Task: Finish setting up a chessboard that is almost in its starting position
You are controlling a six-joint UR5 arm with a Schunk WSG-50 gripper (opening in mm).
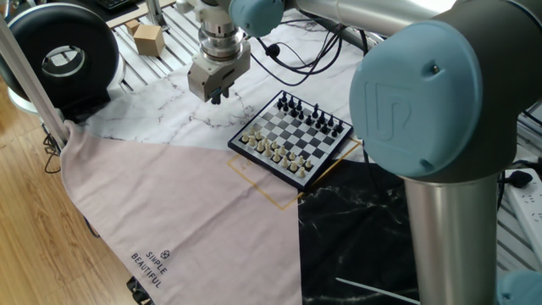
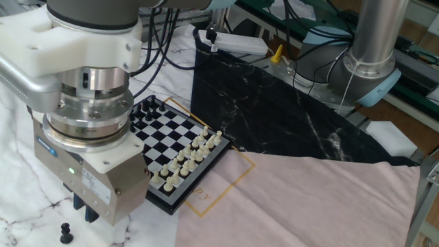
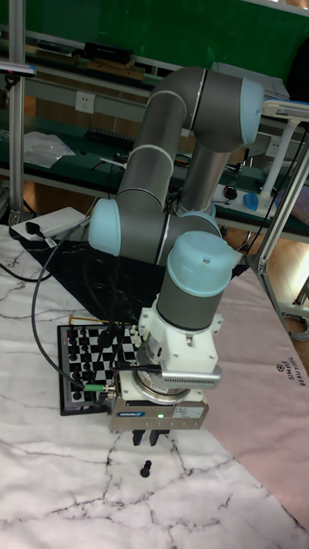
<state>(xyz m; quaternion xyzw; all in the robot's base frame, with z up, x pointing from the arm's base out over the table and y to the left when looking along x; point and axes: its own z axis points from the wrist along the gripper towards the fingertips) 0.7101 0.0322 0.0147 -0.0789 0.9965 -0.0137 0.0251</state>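
1. Chessboard (image 1: pixel 294 137) sits on the white marbled part of the table (image 1: pixel 161 106), its near corner over the edge of a pink cloth (image 1: pixel 178 220) and a black marbled sheet (image 2: pixel 288 110) just beside it.
2. Black pieces (image 1: pixel 312 114) stand in rows along one side of the board and cream pieces (image 2: pixel 188 156) along the opposite side.
3. One lone black piece (image 3: pixel 146 468) stands upright on the white surface, off the board and apart from it; it shows near the lower left corner of the other fixed view (image 2: pixel 66 232).
4. The gripper (image 3: pixel 147 438) hangs above the table, beside the board and above the lone piece without touching it.
5. Its short dark fingers (image 2: pixel 90 210) hold nothing; the tall view suggests a small gap between them, but how far apart they are cannot be told.
6. A black round device (image 1: pixel 59 55) and a small cardboard box (image 1: pixel 148 38) lie beyond the table's far corner.
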